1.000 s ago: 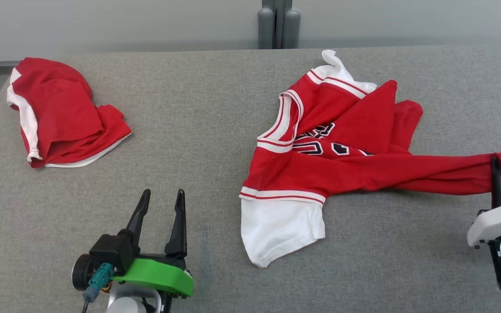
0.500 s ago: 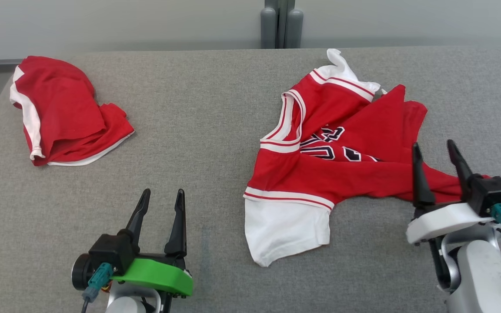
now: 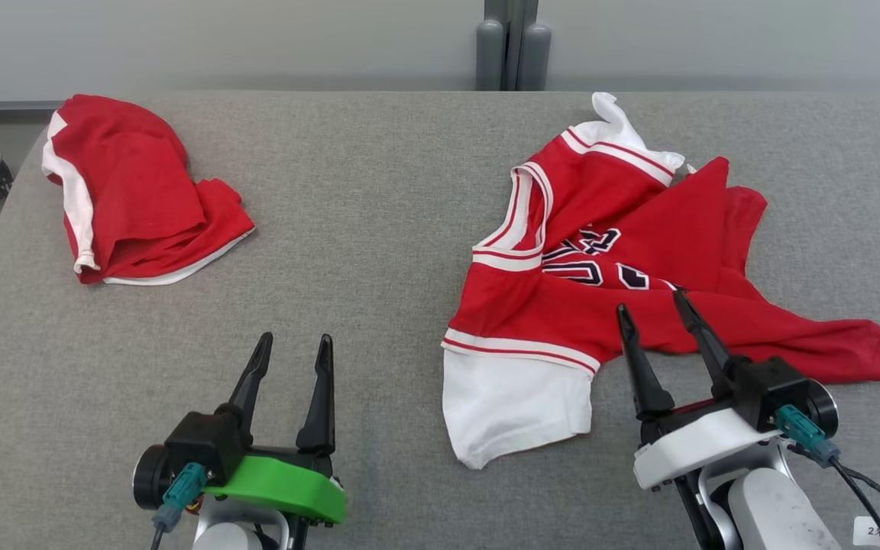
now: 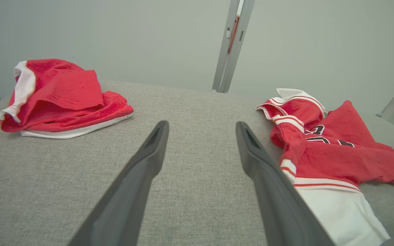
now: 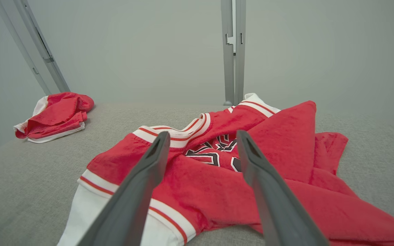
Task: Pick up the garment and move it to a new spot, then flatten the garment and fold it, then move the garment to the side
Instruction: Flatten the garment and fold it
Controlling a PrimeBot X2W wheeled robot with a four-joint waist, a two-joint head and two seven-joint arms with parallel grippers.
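Though cropped at wrist, garment point(image 3: 661, 237) whole overhead.

The left gripper point(image 3: 296, 337) has two long, dark, tapering fingers rising from a black block point(image 3: 202, 441) on a bright green curved plate point(image 3: 279, 485), with a teal connector point(image 3: 180, 489) at its side. The right gripper point(image 3: 649, 300) has the same dark fingers on a white plate point(image 3: 692, 448); its teal plug point(image 3: 799, 430) trails a black cable point(image 3: 849, 483) beside a scuffed silver-grey forearm point(image 3: 772, 516).
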